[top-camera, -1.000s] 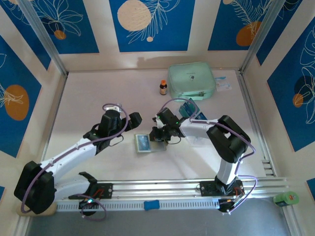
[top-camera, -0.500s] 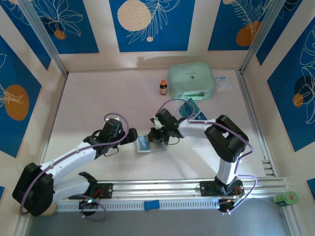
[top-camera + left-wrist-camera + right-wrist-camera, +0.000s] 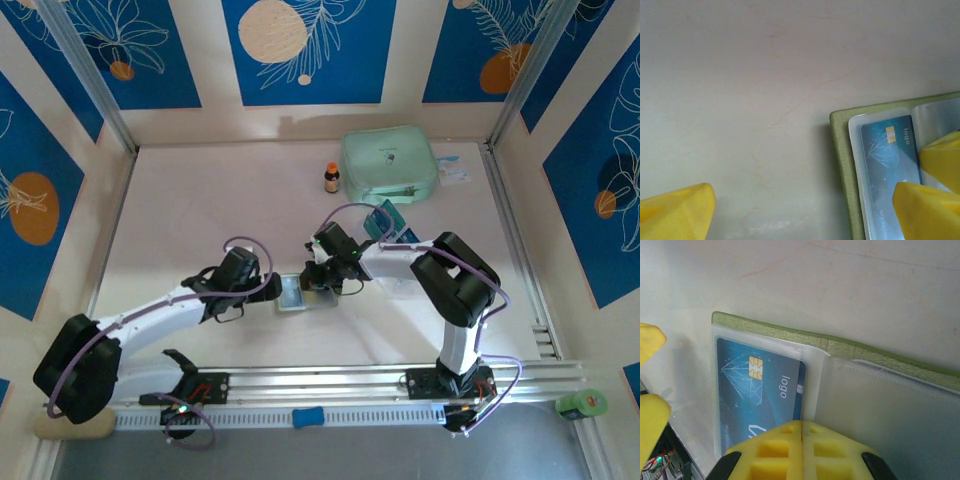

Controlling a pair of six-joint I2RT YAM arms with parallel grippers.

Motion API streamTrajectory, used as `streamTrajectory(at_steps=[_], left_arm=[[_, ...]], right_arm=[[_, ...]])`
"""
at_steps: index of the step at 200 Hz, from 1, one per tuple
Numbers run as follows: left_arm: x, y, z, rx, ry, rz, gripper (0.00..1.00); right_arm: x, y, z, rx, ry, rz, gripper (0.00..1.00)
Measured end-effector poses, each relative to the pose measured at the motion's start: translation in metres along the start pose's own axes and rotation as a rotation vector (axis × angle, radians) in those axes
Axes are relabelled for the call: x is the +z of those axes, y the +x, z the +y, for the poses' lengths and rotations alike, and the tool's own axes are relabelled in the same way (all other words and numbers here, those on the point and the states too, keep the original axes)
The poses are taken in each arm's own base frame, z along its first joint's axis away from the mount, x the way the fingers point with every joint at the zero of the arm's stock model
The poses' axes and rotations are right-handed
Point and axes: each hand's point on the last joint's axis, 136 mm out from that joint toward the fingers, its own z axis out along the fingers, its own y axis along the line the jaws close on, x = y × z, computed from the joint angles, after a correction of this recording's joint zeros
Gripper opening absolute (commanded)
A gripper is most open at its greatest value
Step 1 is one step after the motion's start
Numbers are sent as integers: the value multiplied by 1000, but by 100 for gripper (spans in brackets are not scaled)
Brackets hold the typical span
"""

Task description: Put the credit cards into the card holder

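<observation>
Top view: card holder (image 3: pixel 310 300) open flat on table. Left gripper (image 3: pixel 272 287) at its left edge, right gripper (image 3: pixel 320 280) over its middle. Spare credit cards (image 3: pixel 384 220) well behind-right of holder.

Left wrist: jaws wide, empty, straddling holder's left edge. Seated card (image 3: pixel 888 150) in clear pocket.

Right wrist: fingers pressed together on holder, beside seated card, apparently pinning it.

Step, as I judge: one card in. Next: fetch spare card, slide into free pocket.

- Pale table (image 3: pixel 180 210).
- Open green card holder (image 3: pixel 293 292) at the middle.
- Mint zip case (image 3: pixel 389 165) at the back, with a small brown bottle (image 3: pixel 331 179) just left of it.
- Blue cards (image 3: pixel 382 219) right of the middle.
</observation>
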Motion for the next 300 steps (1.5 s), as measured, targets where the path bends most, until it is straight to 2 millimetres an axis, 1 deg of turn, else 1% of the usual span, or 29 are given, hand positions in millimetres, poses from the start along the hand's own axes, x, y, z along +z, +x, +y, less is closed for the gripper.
streamTrajectory(at_steps=[74, 138, 151, 176, 201, 216, 231, 247, 268, 300], left_arm=[[6, 3, 3, 13, -20, 14, 90], [8, 3, 0, 29, -13, 11, 90], [8, 3, 0, 33, -12, 10, 90], [8, 2, 0, 32, -10, 8, 90], [8, 2, 0, 32, -9, 7, 91], [7, 1, -1, 32, -7, 4, 91], [4, -1, -3, 32, 2, -7, 91], [0, -5, -6, 32, 16, -23, 92], [-5, -11, -11, 33, 34, -44, 92], [-11, -20, -19, 32, 54, -68, 92]], right_arm=[[4, 0, 3, -4, -9, 10, 0], [4, 0, 5, 2, -14, 14, 0], [2, 0, 5, 3, -12, 13, 4], [-11, -2, 14, -7, -21, -7, 10], [-35, -11, 26, -30, -33, -61, 16], [-52, -17, 29, -46, -31, -100, 24], [-69, -22, 24, -46, -5, -144, 34], [-85, -26, 10, -39, 47, -187, 43], [-97, -29, -13, -25, 133, -214, 48], [-100, -26, -45, 6, 231, -205, 49]])
